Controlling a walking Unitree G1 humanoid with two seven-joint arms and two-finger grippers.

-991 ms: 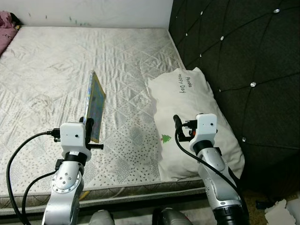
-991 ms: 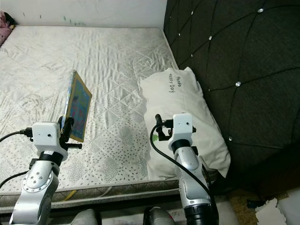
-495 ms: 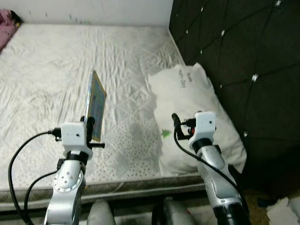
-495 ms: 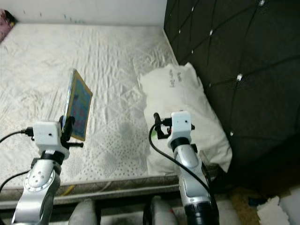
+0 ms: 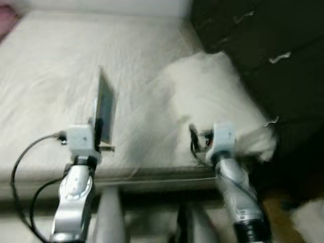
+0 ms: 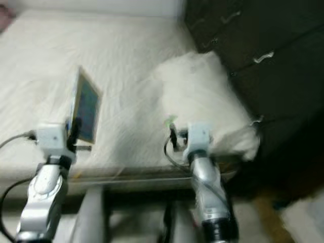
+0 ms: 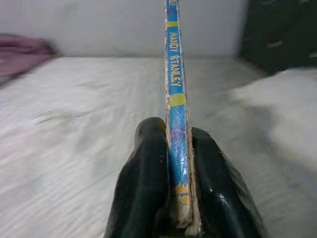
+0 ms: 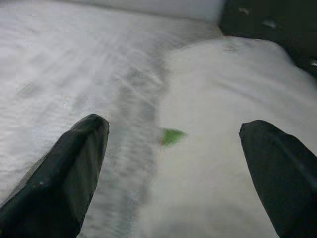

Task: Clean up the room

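Left end effector (image 7: 178, 183): raised over the near part of the bed, both black fingers (image 7: 146, 188) clamped on the lower end of a thin book, one on each face.
Book (image 5: 105, 112): held on edge and roughly upright above the mattress, clear of the bedding; blue spine with yellow bands facing the wrist camera, lettered "MANDY STANLEY"; lower end of spine worn and frayed; colourful cover showing in the right eye view.
Right end effector (image 8: 173, 163): fingers spread wide apart, nothing between them; held over the near edge of the pillow, toward the robot's right.
Pillow (image 6: 202, 96): white, lying on the right side of the bed against the headboard; small green mark (image 8: 172, 136) on the near part; near right corner hanging past the mattress edge.
Bed (image 5: 45, 76): pale quilted mattress cover, spanning most of the head views; near edge just ahead of both arms.
Headboard (image 6: 253, 45): dark, tufted, on the right of the bed.
Pink cloth (image 7: 22, 49): bunched at the far left corner of the bed, well apart from the book.
Wall (image 7: 99, 25): white, beyond the far side of the bed.
Picture quality: head views heavily blurred; fine detail unreadable.
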